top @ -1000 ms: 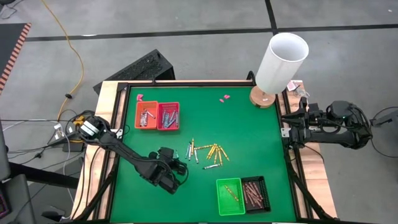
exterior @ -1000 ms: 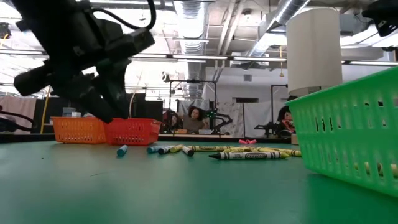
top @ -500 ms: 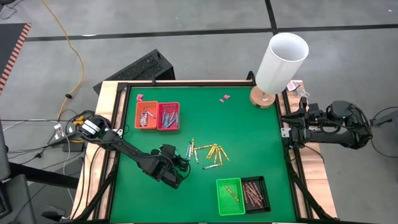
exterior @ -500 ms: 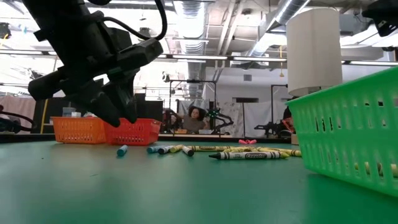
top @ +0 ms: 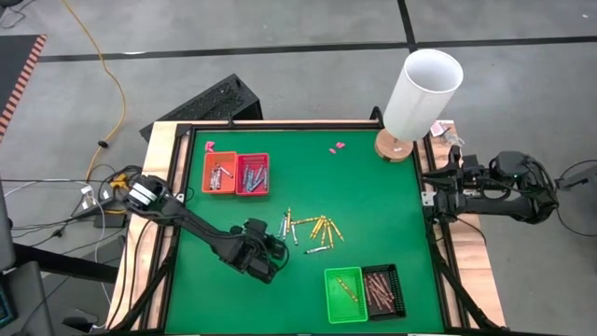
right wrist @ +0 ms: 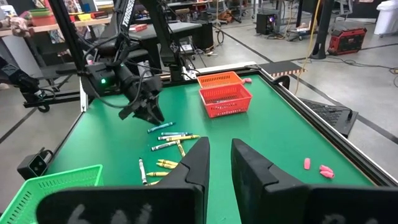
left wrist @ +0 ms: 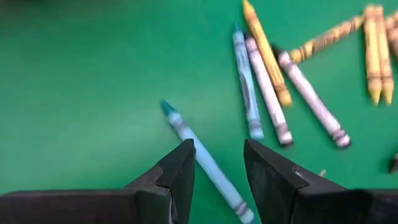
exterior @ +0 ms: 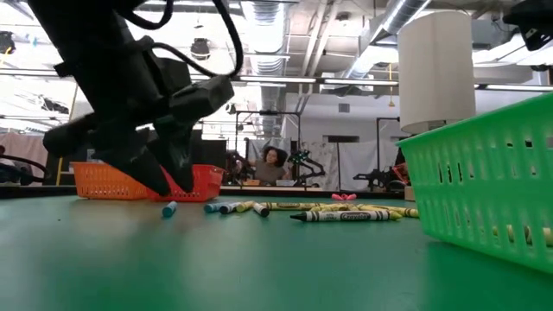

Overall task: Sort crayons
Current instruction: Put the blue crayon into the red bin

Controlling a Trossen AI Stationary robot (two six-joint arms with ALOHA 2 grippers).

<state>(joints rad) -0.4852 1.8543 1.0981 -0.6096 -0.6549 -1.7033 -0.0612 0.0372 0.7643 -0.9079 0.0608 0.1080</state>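
**Left arm closing in on a blue crayon**

Since the earlier frame my left gripper (top: 271, 262) has been lowering almost straight down just near-left of the loose crayons (top: 311, 230) at the middle of the table, and it is now hanging low over the green mat (top: 373, 205). Its fingers (left wrist: 177, 171) are standing narrowly apart, holding nothing. A single blue crayon (left wrist: 205, 162) is lying on the mat right between them, slanting out ahead of the tips, apart from the pile. Just beyond the tips, another blue one, two grey ones and several yellow ones are lying in a loose fan.

Behind the fingers and to their outer side I am seeing bare mat, so there is room there. The orange tray (top: 219, 173) and the red tray (top: 252, 174) are sitting well apart from the fingers, near the far-left edge. The green tray (top: 346, 295) and the black tray (top: 382, 290) are sitting side by side at the near edge, past the pile.

My right gripper (right wrist: 217, 163) is waiting off the right edge of the table, its fingers narrowly parted and empty. A white cylinder (top: 422, 93) is standing at the far-right corner, with pink scraps (top: 337, 147) near it.
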